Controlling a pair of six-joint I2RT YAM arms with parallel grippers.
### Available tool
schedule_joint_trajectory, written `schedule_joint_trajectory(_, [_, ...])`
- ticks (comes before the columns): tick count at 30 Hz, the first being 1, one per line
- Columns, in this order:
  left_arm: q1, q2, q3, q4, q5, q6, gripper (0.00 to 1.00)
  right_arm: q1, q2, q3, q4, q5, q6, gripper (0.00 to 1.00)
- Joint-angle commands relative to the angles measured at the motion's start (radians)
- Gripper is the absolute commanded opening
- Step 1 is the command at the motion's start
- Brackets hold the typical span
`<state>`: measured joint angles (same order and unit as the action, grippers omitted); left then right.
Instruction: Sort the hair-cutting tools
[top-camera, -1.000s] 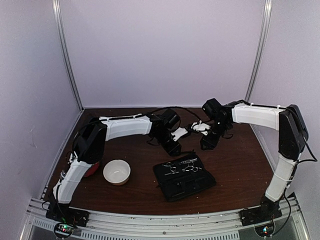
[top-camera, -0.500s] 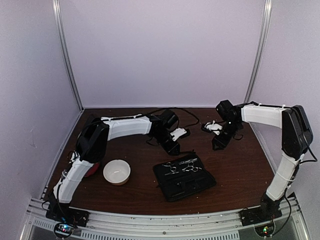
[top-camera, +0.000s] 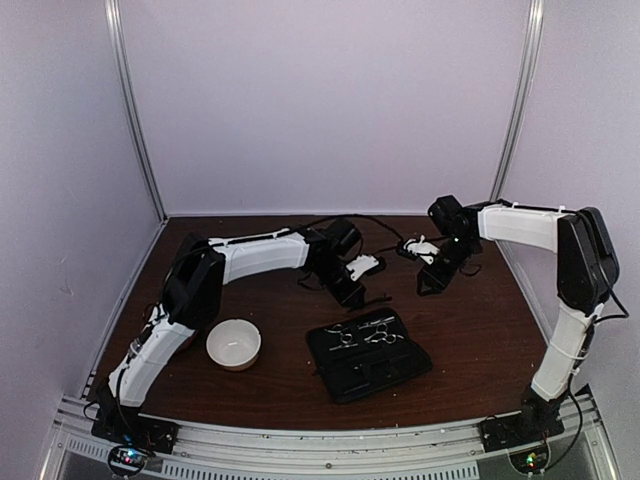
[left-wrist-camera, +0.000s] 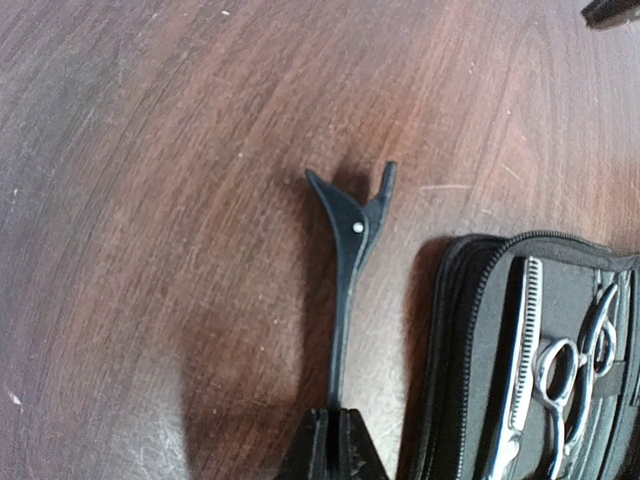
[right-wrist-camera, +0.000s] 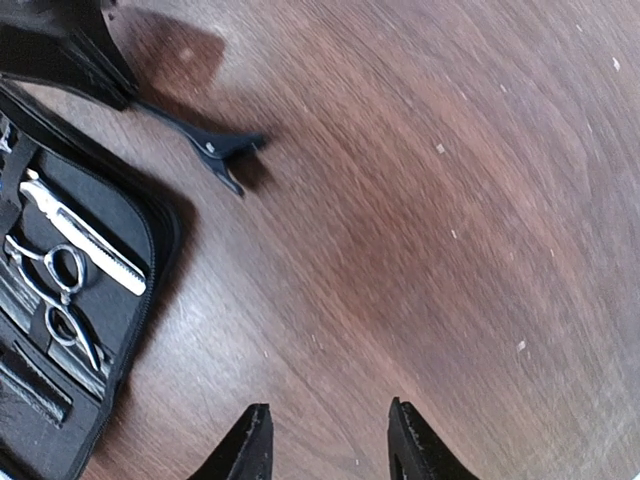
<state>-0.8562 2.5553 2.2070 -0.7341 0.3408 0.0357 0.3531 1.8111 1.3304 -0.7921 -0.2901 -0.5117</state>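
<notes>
My left gripper (left-wrist-camera: 335, 415) is shut on the thin end of a black stick-like clip (left-wrist-camera: 345, 260), which points away from it low over the wooden table; the forked end is free. In the top view that gripper (top-camera: 352, 294) sits just behind the open black pouch (top-camera: 395, 368). Two silver scissors (top-camera: 362, 336) lie strapped inside the pouch, also in the left wrist view as scissors (left-wrist-camera: 572, 372). My right gripper (right-wrist-camera: 325, 432) is open over bare wood with nothing between its fingers, to the right of the clip (right-wrist-camera: 208, 145) and the pouch (right-wrist-camera: 150, 255); in the top view it (top-camera: 432, 284) stands at the back right.
A white bowl (top-camera: 234, 343) sits at the front left, with a red object (top-camera: 186, 342) half hidden behind my left arm. A silver toothed piece (right-wrist-camera: 85, 240) lies in the pouch beside the scissors (right-wrist-camera: 62, 290). White walls and metal posts enclose the table.
My left gripper's jaws have shut on the black clip. My right gripper has drawn back to the right and narrowed a little, still holding nothing.
</notes>
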Motion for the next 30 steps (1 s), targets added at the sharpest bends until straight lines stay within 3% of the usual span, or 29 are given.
schedule_joint_trajectory(1, [0.003,0.04,0.045,-0.003,0.023,0.0,0.03,0.03,0.046,0.062,-0.007,-0.044,-0.04,0.39])
schedule_joint_trajectory(6, [0.003,0.031,0.039,0.024,0.044,0.005,0.0,0.028,0.116,0.144,-0.058,-0.104,-0.054,0.37])
schedule_joint_trajectory(11, [0.003,-0.07,-0.099,0.18,0.061,0.013,0.0,0.017,0.091,0.117,-0.085,-0.159,-0.093,0.37])
schedule_joint_trajectory(19, [0.003,-0.172,-0.153,0.236,0.068,0.04,0.0,-0.058,-0.057,0.046,-0.153,-0.305,-0.155,0.38])
schedule_joint_trajectory(23, [0.003,-0.212,-0.161,0.224,0.089,0.0,0.0,-0.065,-0.153,-0.022,-0.151,-0.298,-0.164,0.38])
schedule_joint_trajectory(30, [-0.031,-0.406,-0.38,0.301,0.203,0.045,0.0,-0.065,-0.325,-0.121,-0.165,-0.405,-0.265,0.38])
